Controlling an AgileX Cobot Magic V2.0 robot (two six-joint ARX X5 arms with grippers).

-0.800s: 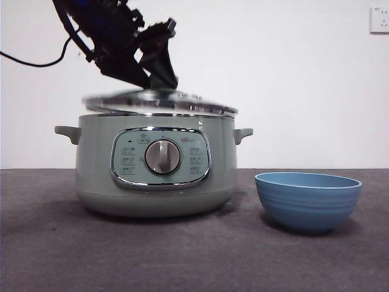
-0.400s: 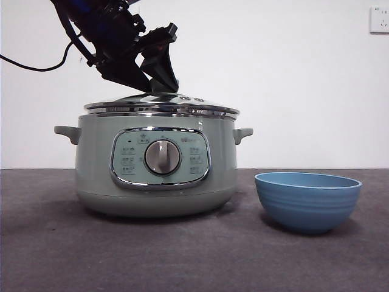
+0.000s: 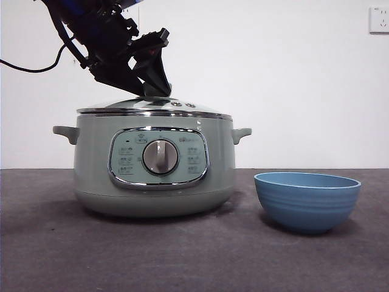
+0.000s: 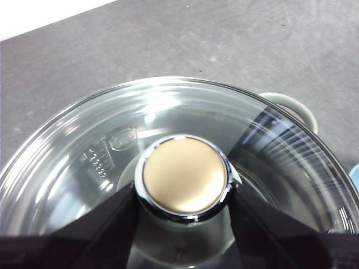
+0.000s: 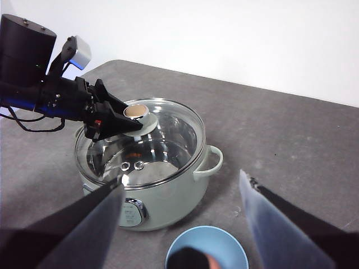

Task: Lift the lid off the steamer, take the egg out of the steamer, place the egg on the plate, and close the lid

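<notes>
On the left, the black left gripper (image 3: pixel 159 91) has its jaws either side of the pale knob on the domed clear glass lid (image 3: pixel 152 107), which sits level on the sage-green round steamer (image 3: pixel 91 158). A crooked pull could slip off the knob. Blue ridged plate (image 3: pixel 307 201) sits rightmost; right gripper (image 5: pixel 179 196) hangs wide open, empty.

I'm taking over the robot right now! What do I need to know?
Left gripper: shut on the knob of the lid.
Right gripper: open, empty, above the blue bowl.
The lid sits flat on the steamer; the bowl stands beside it, apart.
Done: lid closed.
Something orange shows in the bowl at the right wrist view's edge; I cannot tell if it is the egg.
Left: release the knob, check for the egg.
</notes>
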